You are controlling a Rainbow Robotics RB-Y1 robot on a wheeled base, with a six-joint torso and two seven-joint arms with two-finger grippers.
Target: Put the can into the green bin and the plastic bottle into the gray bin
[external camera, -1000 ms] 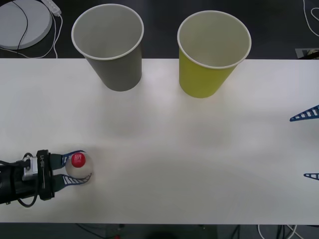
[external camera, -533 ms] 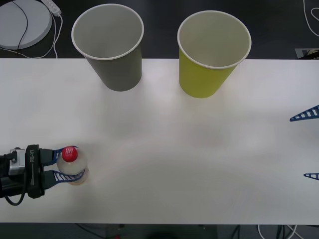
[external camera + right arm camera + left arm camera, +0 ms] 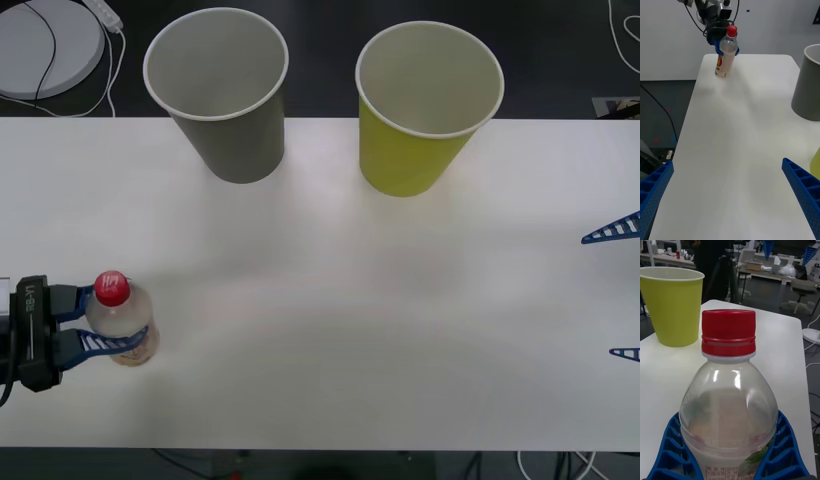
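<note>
Over the last second the left gripper [image 3: 118, 330] has drawn back toward the near-left edge of the tabletop [image 3: 330, 300] with the bottle [image 3: 120, 322] in its fingers — and the bottle now looks lifted, its red cap higher and nearer the camera than before. The blue fingers are closed on the clear body below the shoulder, one on each side; the left wrist view shows them cupping it, upright. So the grasp seems to have held, and the pick is likely done. What remains for this item is the carry: the gray bin [image 3: 220, 95] stands at the far edge, well apart, left of the green bin [image 3: 425, 105], both upright and open. The right gripper [image 3: 625, 290] waits at the right edge with its fingers spread wide, holding nothing. I cannot spot a can.
</note>
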